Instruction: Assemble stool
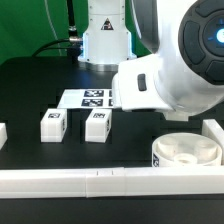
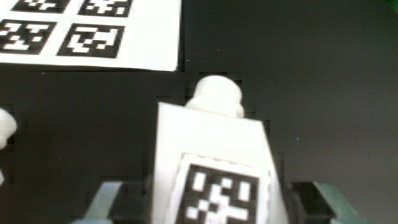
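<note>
In the wrist view my gripper [image 2: 219, 203] is shut on a white leg block [image 2: 214, 150]. The block's square tag faces the camera and its rounded peg [image 2: 217, 95] points away over the black table. A finger [image 2: 121, 200] stands at each side of the block. In the exterior view two more leg blocks [image 1: 52, 124] [image 1: 97, 124] stand side by side on the table. The round ring-shaped seat disc [image 1: 185, 152] lies at the exterior view's lower right. The gripper and the held block are hidden behind the arm's white wrist housing [image 1: 165, 80] there.
The marker board [image 1: 90, 98] lies flat behind the two leg blocks and shows in the wrist view [image 2: 89, 30]. A long white rail [image 1: 100, 180] runs along the front, another [image 1: 213, 130] at the exterior view's right. A white part [image 2: 6, 135] shows at the wrist view's edge.
</note>
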`<action>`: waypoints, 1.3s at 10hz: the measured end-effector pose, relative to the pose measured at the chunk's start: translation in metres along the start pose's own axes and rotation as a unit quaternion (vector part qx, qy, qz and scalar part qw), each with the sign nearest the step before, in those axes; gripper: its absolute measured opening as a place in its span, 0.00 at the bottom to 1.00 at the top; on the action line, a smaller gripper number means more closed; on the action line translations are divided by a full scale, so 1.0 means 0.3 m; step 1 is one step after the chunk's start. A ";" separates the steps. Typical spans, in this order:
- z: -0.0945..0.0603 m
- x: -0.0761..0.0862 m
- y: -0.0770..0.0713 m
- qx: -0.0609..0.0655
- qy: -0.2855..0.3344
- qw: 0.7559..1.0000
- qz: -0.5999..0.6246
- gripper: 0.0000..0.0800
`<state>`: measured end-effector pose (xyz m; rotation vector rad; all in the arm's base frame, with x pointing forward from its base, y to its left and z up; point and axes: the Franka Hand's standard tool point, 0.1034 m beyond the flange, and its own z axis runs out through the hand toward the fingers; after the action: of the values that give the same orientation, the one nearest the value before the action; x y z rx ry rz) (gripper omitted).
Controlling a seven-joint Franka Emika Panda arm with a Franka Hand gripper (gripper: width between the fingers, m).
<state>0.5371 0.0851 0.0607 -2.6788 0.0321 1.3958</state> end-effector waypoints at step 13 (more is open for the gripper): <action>-0.280 0.004 -0.098 -0.009 0.409 0.911 -0.051 0.41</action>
<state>0.6084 0.1046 0.1102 -3.0033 -0.0453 0.1671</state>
